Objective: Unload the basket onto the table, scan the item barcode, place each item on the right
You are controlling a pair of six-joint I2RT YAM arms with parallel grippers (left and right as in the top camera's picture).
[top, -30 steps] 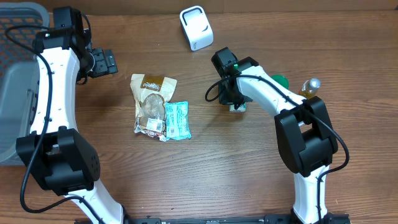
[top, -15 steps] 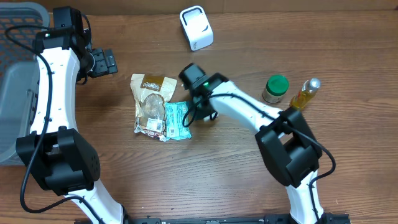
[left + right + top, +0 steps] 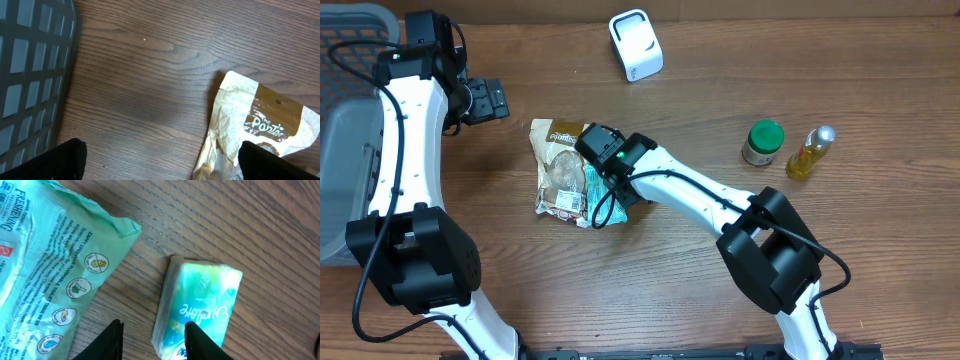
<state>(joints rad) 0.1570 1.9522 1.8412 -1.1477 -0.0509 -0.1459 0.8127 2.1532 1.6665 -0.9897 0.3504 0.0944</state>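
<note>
Right arm [image 3: 700,195] has swung left, onto the packets mid-table.
One basket [image 3: 345,180] at the left edge; one brown pouch [image 3: 565,160], one teal wipes pack [image 3: 50,265], one scanner [image 3: 635,45], one jar [image 3: 763,142], one bottle [image 3: 807,152]. One small tissue pack [image 3: 200,305] lies just beside the wipes under the right gripper [image 3: 152,335], whose jaws are partly apart and grip nothing. Left gripper [image 3: 162,157] is wide and empty.

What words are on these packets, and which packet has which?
"FRESHENING": printed along the edge of the teal packet.
Teal packet's small print beside the round icons: too small to read.
"the Pant…": on the brown paper bag; the ending is unclear.
Curly brand name on the tissue pack: cannot be read.
</note>
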